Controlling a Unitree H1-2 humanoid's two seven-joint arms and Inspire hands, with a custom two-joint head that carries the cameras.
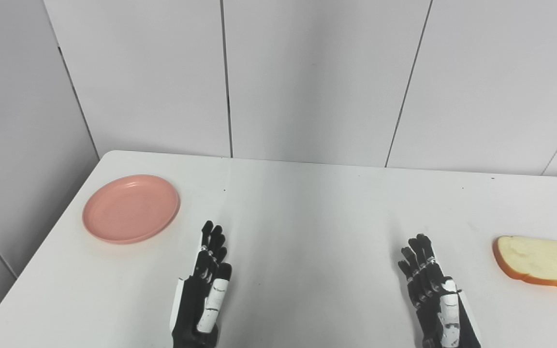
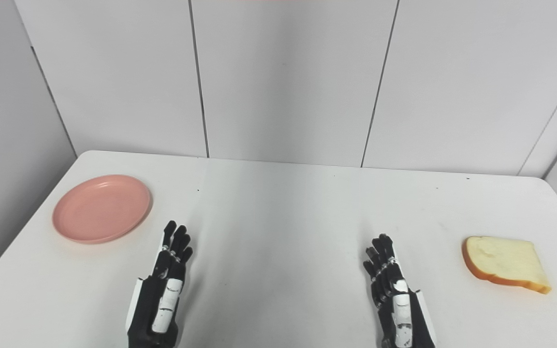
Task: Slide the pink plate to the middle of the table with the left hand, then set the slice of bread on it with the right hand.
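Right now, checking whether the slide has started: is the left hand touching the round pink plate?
Apart. The left eye view shows bare table between left hand and pink plate.

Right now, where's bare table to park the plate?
Bare: the white table between the left hand and right hand, through to the far edge. Taken: round pink plate far left, slice of bread far right.

No readable text anywhere in either view

The pink plate (image 1: 131,209), the slice of bread (image 1: 537,264), the white table (image 1: 307,212) and the grey wall panels (image 1: 317,77) carry no lettering, label, brand or number, and the black-and-white casings of both hands show no marking that can be made out
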